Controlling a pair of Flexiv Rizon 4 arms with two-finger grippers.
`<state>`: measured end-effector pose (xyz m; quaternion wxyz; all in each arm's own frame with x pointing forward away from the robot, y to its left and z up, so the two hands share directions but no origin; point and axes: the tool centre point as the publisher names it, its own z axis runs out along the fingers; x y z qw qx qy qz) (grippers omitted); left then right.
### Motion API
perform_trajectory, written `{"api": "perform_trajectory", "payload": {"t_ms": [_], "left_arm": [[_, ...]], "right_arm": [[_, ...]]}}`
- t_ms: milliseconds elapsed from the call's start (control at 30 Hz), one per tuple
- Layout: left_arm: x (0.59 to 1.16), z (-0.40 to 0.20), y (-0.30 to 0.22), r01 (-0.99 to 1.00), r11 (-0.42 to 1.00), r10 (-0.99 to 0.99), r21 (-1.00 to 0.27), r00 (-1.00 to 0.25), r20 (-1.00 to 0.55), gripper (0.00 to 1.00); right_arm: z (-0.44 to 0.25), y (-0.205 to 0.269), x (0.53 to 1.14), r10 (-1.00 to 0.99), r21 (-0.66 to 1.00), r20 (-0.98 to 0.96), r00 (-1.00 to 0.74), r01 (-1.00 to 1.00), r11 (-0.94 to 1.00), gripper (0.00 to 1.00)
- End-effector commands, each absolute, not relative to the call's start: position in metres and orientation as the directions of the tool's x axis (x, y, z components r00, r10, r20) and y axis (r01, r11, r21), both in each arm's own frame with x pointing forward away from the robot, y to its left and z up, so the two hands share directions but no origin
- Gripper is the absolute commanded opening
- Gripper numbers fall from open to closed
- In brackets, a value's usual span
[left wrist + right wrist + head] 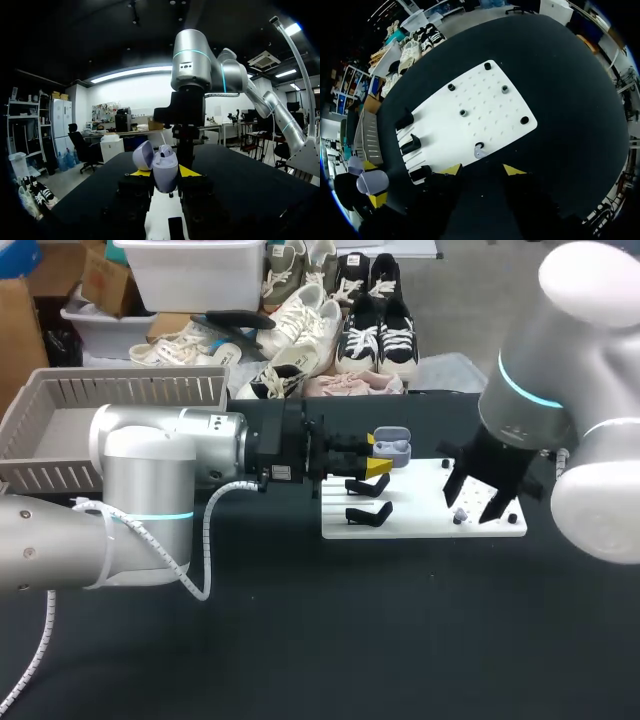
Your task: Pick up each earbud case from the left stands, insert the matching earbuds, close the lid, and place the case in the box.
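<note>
Left gripper (165, 174) clamped on the lavender plastic earbud case (165, 165), lid open, up over the black stands (368, 512) at the left end of the white perforated board (420, 525). Right gripper (482, 170) part open over a small lavender earbud (479, 151) near the board's edge. Bare black tabletop (300, 640) in front; grey slatted box (140, 390) far left.
</note>
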<state>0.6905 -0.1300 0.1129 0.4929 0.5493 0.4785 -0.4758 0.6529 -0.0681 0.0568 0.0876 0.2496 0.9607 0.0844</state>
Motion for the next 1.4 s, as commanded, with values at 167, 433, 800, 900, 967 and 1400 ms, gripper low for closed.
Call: {"api": "perform_trajectory", "payload": {"t_ms": [167,433,800,900,967,1400], "left_arm": [[0.691,0.112,-0.13,0.995,-0.059,0.056,0.086,0.089,-0.994,0.0],[0.691,0.112,-0.13,0.995,-0.059,0.056,0.086,0.089,-0.994,0.0],[0.691,0.112,-0.13,0.995,-0.059,0.056,0.086,0.089,-0.994,0.0],[0.691,0.112,-0.13,0.995,-0.059,0.056,0.086,0.089,-0.994,0.0],[0.691,0.112,-0.13,0.995,-0.059,0.056,0.086,0.089,-0.994,0.0],[0.691,0.112,-0.13,0.995,-0.059,0.056,0.086,0.089,-0.994,0.0]], "right_arm": [[0.042,-0.069,0.657,0.507,0.217,-0.155,-0.848,0.471,0.855,0.44],[0.034,-0.069,0.664,0.507,0.224,-0.163,-0.847,0.469,0.855,0.44],[0.029,-0.073,0.67,0.51,0.237,-0.172,-0.843,0.467,0.852,0.38],[0.028,-0.074,0.671,0.511,0.239,-0.172,-0.842,0.467,0.851,0.38],[0.027,-0.074,0.672,0.51,0.241,-0.173,-0.843,0.466,0.851,0.37],[0.023,-0.069,0.676,0.493,0.244,-0.172,-0.853,0.448,0.86,0.35]]}}
